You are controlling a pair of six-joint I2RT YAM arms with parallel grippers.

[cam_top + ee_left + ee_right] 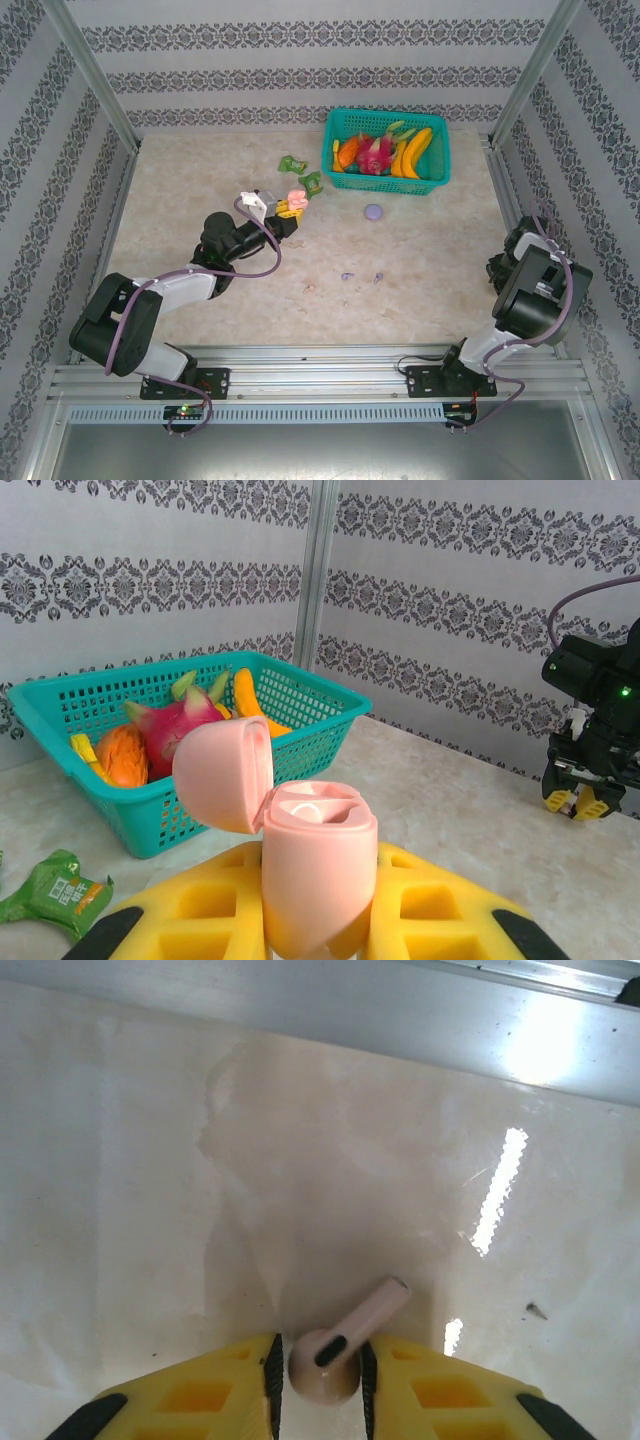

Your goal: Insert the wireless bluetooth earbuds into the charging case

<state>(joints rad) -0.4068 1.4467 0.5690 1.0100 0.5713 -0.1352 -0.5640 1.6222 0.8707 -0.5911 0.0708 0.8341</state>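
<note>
Pale pink plastic is sitting between the yellow fingers of the left gripper (320,925): the jaws are clamping the body of a pink charging case (320,870), which is standing upright with its round lid (222,775) hinged open to the left. In the top view, this gripper (290,208) is holding the case (297,198) above the middle of the table (200,180), just beside a green wrapper (311,182).

The right gripper (318,1360) is hanging low over the table by its right edge, near the metal rail (320,1010). A pink earbud (345,1335) is lying on the surface there. Its rounded head is sitting between the two black pads (272,1370) and its stem is pointing up and to the right, away from the fingers. The jaws are standing narrow on either side of the head, but whether they are actually squeezing it cannot be told.

Two purple earbuds (347,276) are lying near each other on the bare table between the arms. A closed purple case (373,212) is resting just in front of the teal basket (440,165), which is holding a dragon fruit (375,152) and bananas (415,150).
</note>
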